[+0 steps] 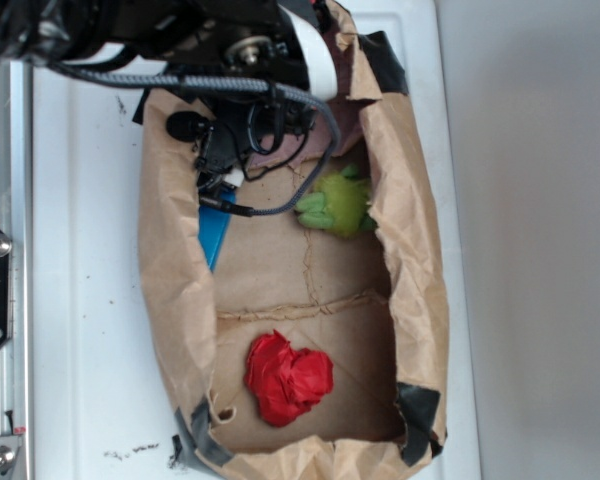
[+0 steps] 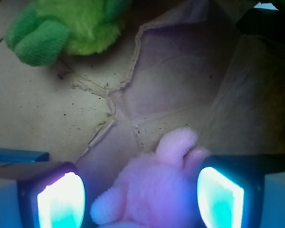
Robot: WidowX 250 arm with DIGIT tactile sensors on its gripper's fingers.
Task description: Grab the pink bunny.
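Note:
The pink bunny (image 2: 156, 190), a fuzzy light-pink plush, lies on the brown paper floor in the wrist view. It sits between the two lit fingers of my gripper (image 2: 140, 197). The right finger (image 2: 221, 194) is against the plush. A dark gap separates the left finger (image 2: 61, 199) from it. The jaws stand wide apart, so the gripper is open around the bunny. In the exterior view the gripper (image 1: 245, 150) reaches down into the top end of the paper bag (image 1: 170, 290), and the arm and its cables hide the bunny.
A yellow-green plush toy (image 1: 338, 203) (image 2: 61, 28) lies against the bag's right wall, close to the gripper. A red crumpled lump (image 1: 287, 377) sits at the bag's near end. A blue flat object (image 1: 215, 240) (image 2: 16, 156) lies by the left wall. The bag's walls stand high all round.

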